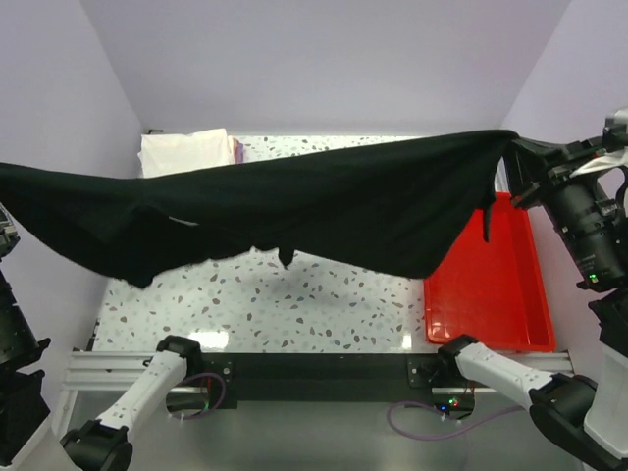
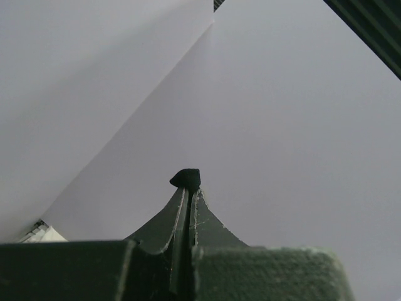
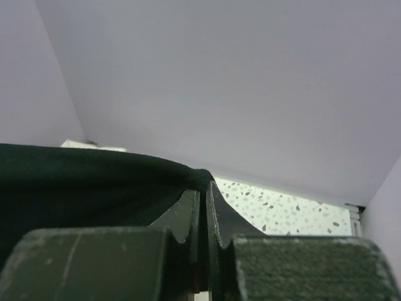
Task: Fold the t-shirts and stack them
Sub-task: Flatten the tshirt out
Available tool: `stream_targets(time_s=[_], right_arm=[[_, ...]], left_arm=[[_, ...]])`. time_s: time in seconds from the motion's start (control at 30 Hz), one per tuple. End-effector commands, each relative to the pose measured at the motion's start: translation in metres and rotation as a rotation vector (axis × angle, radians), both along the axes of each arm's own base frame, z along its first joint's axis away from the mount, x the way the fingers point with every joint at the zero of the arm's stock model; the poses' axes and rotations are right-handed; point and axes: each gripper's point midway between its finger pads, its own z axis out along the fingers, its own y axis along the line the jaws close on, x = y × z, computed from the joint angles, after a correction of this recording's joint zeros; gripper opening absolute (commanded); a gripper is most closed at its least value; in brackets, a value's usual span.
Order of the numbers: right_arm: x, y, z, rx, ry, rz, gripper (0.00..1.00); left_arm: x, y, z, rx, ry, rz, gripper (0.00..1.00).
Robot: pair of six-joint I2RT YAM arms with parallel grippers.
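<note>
The black t-shirt (image 1: 294,206) hangs stretched in the air across the table, held by both grippers. My right gripper (image 1: 512,147) is shut on its right corner, above the red tray. In the right wrist view the jaws (image 3: 203,186) pinch the black cloth (image 3: 81,182), which runs off to the left. My left gripper (image 2: 189,188) is shut with a small nub of black cloth (image 2: 186,177) at its fingertips. In the top view it lies at the left frame edge, mostly out of sight. A folded white shirt (image 1: 183,152) lies at the back left, with a pink or lavender edge (image 1: 236,149) beside it.
A red plastic tray (image 1: 491,294) sits on the right of the speckled table (image 1: 294,304). Lavender walls close in the back and both sides. The arm bases are at the near edge.
</note>
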Motion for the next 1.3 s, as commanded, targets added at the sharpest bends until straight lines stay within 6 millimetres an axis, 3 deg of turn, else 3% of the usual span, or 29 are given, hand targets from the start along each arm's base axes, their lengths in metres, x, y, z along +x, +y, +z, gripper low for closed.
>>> stream_targets(time_s=[0.0, 0.03, 0.07, 0.1, 0.13, 0.17, 0.2, 0.23, 0.27, 0.3, 0.33, 0.37, 0.43, 0.47, 0.5, 0.53, 0.57, 0.7, 0.77, 0.9, 0.93, 1.1, 1.2, 1.27], right_arm=[[0.018, 0.016, -0.04, -0.022, 0.156, 0.028, 0.0], [0.022, 0.018, -0.051, -0.003, 0.203, 0.019, 0.0], [0.036, 0.025, -0.074, -0.018, 0.277, 0.01, 0.0], [0.044, 0.033, -0.086, 0.005, 0.318, 0.019, 0.0], [0.054, 0.04, -0.101, 0.008, 0.358, 0.023, 0.0], [0.074, 0.055, -0.145, -0.03, 0.468, 0.029, 0.0], [0.085, 0.067, -0.161, -0.009, 0.507, 0.048, 0.0], [0.094, 0.074, -0.184, -0.016, 0.559, 0.051, 0.0], [0.108, 0.082, -0.237, -0.062, 0.679, 0.036, 0.0], [0.118, 0.089, -0.256, -0.047, 0.704, 0.029, 0.0], [0.123, 0.09, -0.3, -0.075, 0.791, 0.012, 0.01], [0.132, 0.096, -0.329, -0.09, 0.855, 0.013, 0.01], [0.143, 0.102, -0.372, -0.102, 0.941, 0.033, 0.05], [0.148, 0.102, -0.386, -0.111, 0.972, 0.023, 0.09], [0.157, 0.101, -0.413, -0.149, 1.027, 0.01, 0.34], [0.163, 0.102, -0.418, -0.168, 1.042, 0.007, 0.44], [0.166, 0.1, -0.425, -0.19, 1.059, -0.009, 0.48], [0.161, 0.104, -0.432, -0.233, 1.092, 0.033, 0.65], [0.143, 0.108, -0.433, -0.227, 1.106, 0.087, 0.7], [0.092, 0.12, -0.446, -0.244, 1.152, 0.18, 0.71], [0.073, 0.119, -0.464, -0.257, 1.202, 0.202, 0.71], [0.008, 0.145, -0.495, -0.339, 1.283, 0.314, 0.71], [-0.015, 0.158, -0.514, -0.395, 1.321, 0.343, 0.71], [-0.016, 0.158, -0.524, -0.42, 1.324, 0.306, 0.7]], left_arm=[[0.038, 0.002, -0.014, 0.033, 0.114, 0.074, 0.0], [0.047, 0.005, -0.022, 0.027, 0.148, 0.104, 0.0], [0.059, 0.005, -0.031, 0.024, 0.186, 0.123, 0.0], [0.09, 0.002, -0.057, 0.035, 0.284, 0.145, 0.0], [0.105, 0.004, -0.074, 0.008, 0.336, 0.175, 0.0], [0.122, 0.001, -0.093, 0.009, 0.396, 0.182, 0.0], [0.155, -0.006, -0.135, 0.041, 0.535, 0.189, 0.0], [0.17, -0.008, -0.159, 0.023, 0.59, 0.195, 0.0], [0.195, -0.014, -0.209, 0.052, 0.723, 0.204, 0.0], [0.204, -0.015, -0.235, 0.055, 0.782, 0.209, 0.0], [0.215, -0.019, -0.26, 0.035, 0.83, 0.187, 0.0], [0.229, -0.022, -0.308, 0.06, 0.944, 0.17, 0.0], [0.242, -0.027, -0.35, 0.019, 1.019, 0.103, 0.0], [0.248, -0.03, -0.384, 0.019, 1.095, 0.082, 0.0], [0.25, -0.032, -0.399, 0.012, 1.127, 0.059, 0.0], [0.253, -0.039, -0.415, 0.0, 1.157, 0.016, 0.0], [0.252, -0.043, -0.438, 0.0, 1.209, -0.005, 0.0], [0.244, -0.048, -0.471, -0.028, 1.266, -0.031, 0.0], [0.236, -0.048, -0.479, -0.047, 1.274, -0.026, 0.0], [0.223, -0.047, -0.481, -0.065, 1.242, -0.028, 0.0], [0.22, -0.046, -0.481, -0.071, 1.235, -0.027, 0.0], [0.212, -0.055, -0.485, -0.089, 1.212, -0.088, 0.0], [0.209, -0.055, -0.487, -0.098, 1.226, -0.085, 0.0], [0.207, -0.055, -0.49, -0.103, 1.232, -0.08, 0.0]])
